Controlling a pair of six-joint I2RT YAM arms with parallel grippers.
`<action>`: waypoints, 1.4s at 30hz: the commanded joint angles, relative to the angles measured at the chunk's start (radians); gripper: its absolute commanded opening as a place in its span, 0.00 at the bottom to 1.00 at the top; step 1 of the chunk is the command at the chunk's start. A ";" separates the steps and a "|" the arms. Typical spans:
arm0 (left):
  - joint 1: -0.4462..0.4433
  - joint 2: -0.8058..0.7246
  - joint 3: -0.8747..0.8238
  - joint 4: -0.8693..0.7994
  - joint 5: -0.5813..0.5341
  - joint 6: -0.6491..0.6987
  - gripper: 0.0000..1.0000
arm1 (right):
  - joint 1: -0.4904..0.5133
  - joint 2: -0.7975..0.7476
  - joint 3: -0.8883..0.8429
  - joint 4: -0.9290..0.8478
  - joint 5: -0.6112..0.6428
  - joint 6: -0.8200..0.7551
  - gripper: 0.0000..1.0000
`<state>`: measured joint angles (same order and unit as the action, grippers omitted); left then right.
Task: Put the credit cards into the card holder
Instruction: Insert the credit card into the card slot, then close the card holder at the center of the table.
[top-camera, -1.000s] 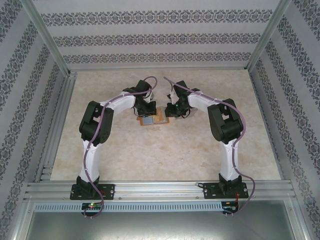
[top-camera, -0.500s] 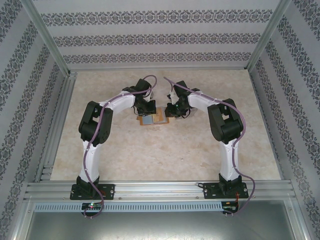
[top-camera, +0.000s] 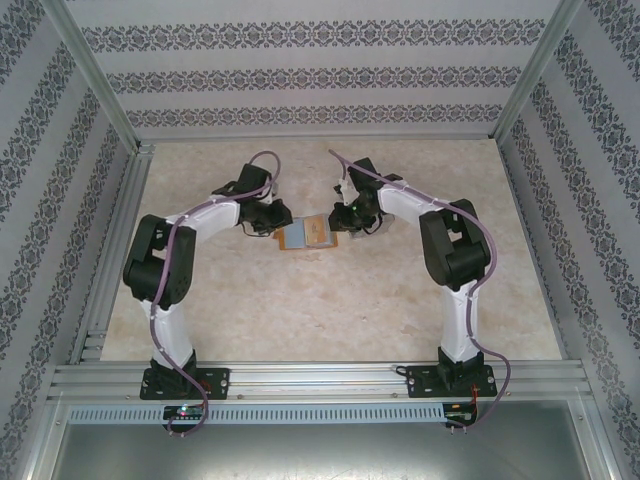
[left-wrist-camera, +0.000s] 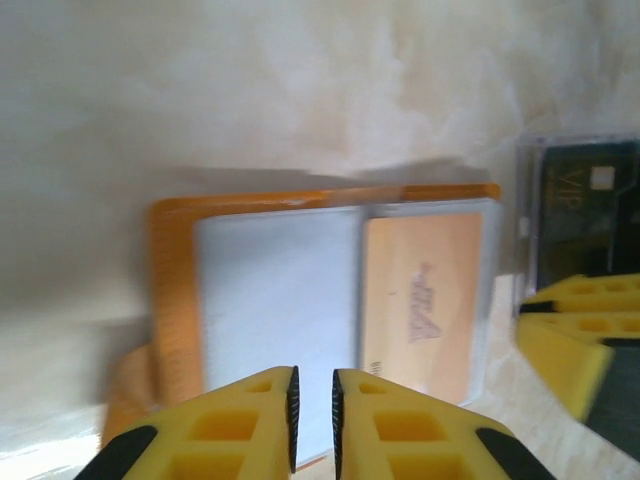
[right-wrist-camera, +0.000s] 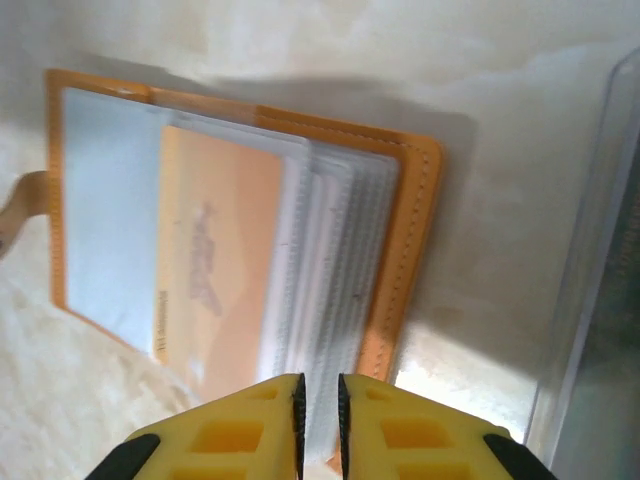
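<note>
Plainly the orange-tan card holder (right-wrist-camera: 410, 200) lies open, sleeves (right-wrist-camera: 340, 250) showing; left jaws slightly open, right jaws hovering above it.

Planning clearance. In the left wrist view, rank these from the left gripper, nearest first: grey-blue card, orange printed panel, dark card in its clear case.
From the left gripper:
1. grey-blue card, right at the fingertips.
2. orange printed panel, just right of it.
3. dark card, far right edge.

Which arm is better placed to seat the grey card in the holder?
Left. The left tool is slightly open right at the card's near edge, in line to push it. The right tool hovers above the holder's clear sleeves.
</note>
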<state>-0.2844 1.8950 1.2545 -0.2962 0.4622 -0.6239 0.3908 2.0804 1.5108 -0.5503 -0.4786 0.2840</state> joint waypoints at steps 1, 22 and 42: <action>0.036 -0.069 -0.065 0.094 0.011 -0.040 0.22 | 0.005 -0.063 -0.004 -0.005 -0.026 0.013 0.21; 0.156 -0.099 -0.310 0.401 0.231 -0.135 0.42 | -0.009 -0.040 -0.027 0.040 -0.063 0.058 0.25; 0.030 -0.025 0.032 -0.261 -0.017 0.229 0.46 | -0.012 0.018 -0.003 0.036 -0.063 0.049 0.25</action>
<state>-0.2333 1.8584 1.2587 -0.3569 0.5587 -0.5079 0.3820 2.0884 1.4914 -0.5194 -0.5247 0.3344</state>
